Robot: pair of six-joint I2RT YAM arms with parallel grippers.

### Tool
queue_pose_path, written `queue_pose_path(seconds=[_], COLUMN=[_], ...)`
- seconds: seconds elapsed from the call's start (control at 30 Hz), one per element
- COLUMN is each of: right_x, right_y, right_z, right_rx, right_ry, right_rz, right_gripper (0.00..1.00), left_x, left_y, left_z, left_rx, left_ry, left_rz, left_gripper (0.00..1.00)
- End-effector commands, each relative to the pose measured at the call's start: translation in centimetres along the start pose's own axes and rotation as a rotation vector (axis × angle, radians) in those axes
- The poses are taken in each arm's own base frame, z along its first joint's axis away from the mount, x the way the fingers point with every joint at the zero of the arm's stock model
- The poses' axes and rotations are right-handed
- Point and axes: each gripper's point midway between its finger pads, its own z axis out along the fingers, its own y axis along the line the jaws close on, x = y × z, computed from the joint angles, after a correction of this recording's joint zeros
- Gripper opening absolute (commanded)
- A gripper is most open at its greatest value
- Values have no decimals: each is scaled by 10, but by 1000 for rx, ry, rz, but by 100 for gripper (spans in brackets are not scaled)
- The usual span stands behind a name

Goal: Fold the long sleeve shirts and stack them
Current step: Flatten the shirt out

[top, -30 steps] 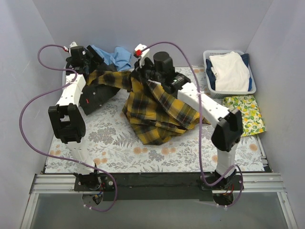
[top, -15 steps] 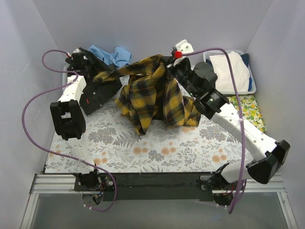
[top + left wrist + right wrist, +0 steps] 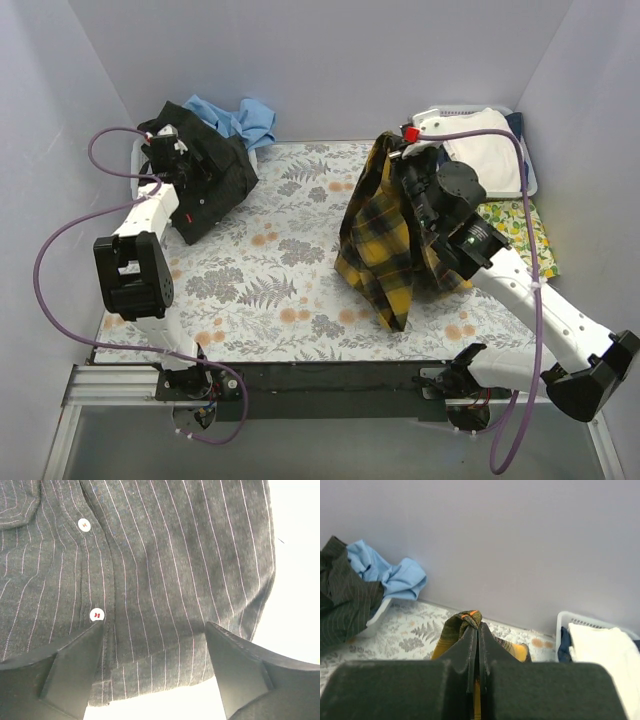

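The yellow-and-black plaid flannel shirt (image 3: 385, 240) is held up over the right side of the grey fern-and-flower table cover (image 3: 270, 270), bunched and hanging unfolded; a top fold is pinched between the tightly pressed fingers of the right gripper (image 3: 478, 630); the left gripper (image 3: 155, 627) is poised, fingers spread, just above the dark pinstriped button-up shirt (image 3: 160, 555), heaped at the far left beside a crumpled light blue shirt (image 3: 240, 115); no folded stack is seen on the cover, so nearly all the folding is judged to remain.
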Motion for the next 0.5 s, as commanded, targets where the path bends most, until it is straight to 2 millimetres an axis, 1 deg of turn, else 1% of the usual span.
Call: queue_pose_path(seconds=[0.0,0.03,0.07,0.13,0.23,0.27,0.3,0.33,0.37,0.4,0.43,0.47], right_x=[33,45,49,60,71,71,74,77,77,79,82,82], right_y=[21,27,33,39,44,45,47,48,49,50,52,52], right_z=[13,17,18,21,25,26,27,28,29,30,31,32], right_rx=[-41,-54,-76,-87,-99,-100,-102,-103,-106,-109,-111,-113], right_ry=[74,108,118,146,174,176,183,193,196,203,209,210], right_rz=[71,68,76,83,82,82,82,82,85,91,90,90], right_gripper=[1,1,1,1,1,1,1,1,1,1,1,1], left_x=[3,5,0,3,1,-1,2,4,-2,-1,7,9], left_y=[-6,-3,-7,-4,-10,-15,-15,-18,-24,-26,-24,-27], left_z=[-11,-5,-4,6,6,3,1,-1,-8,-11,-12,-12], left_rx=[30,24,33,17,38,53,61,82,108,125,136,156], left_ry=[3,15,10,35,45,38,43,49,20,13,27,31], left_rz=[36,41,48,53,64,75,77,81,89,101,110,121], left_gripper=[76,72,67,65,79,82,85,86,86,86,87,87])
